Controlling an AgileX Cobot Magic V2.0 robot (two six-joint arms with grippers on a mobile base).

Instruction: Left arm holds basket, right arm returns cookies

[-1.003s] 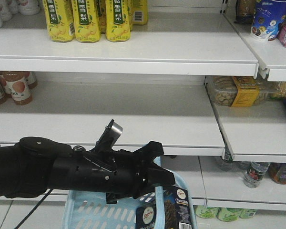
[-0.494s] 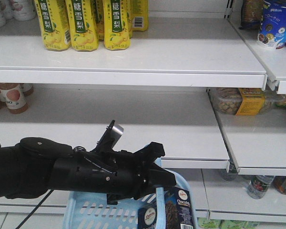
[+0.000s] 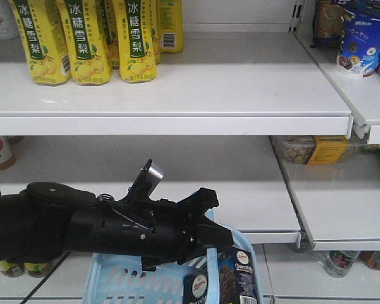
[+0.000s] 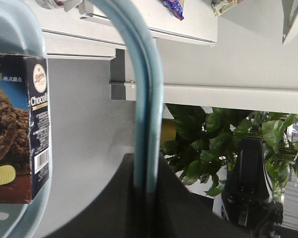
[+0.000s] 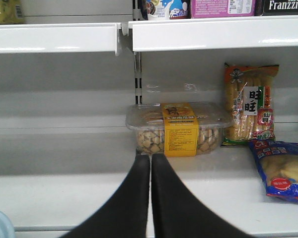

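**basket held, carton not yet collected: hazards at the reach-in**

since a second ago the shelving sits lower in the front view and the yellow bottles have slid left. the left arm and the basket keep their place in frame, so i judge the rig itself is moving.

the left arm lies across the top of the basket. the left gripper is clenched on the basket's handle, which runs straight down into it in the wrist view.

the cookies stand upright inside the basket, against its right wall and just beside the handle.

the right gripper is clamped shut on nothing, fingers pressed together. it points at a shelf bay holding a clear tray of biscuits, with no carton in its view.

findings, as judgement:
- the basket hangs from one handle; any travel of the rig could swing it and tip the carton flat.
- the left arm covers much of the opening, so a right-arm descent risks striking it or the handle.
- the fingers must part before the reach, or they will push the carton over.
- shelving the carton carelessly could shove the clear tray.
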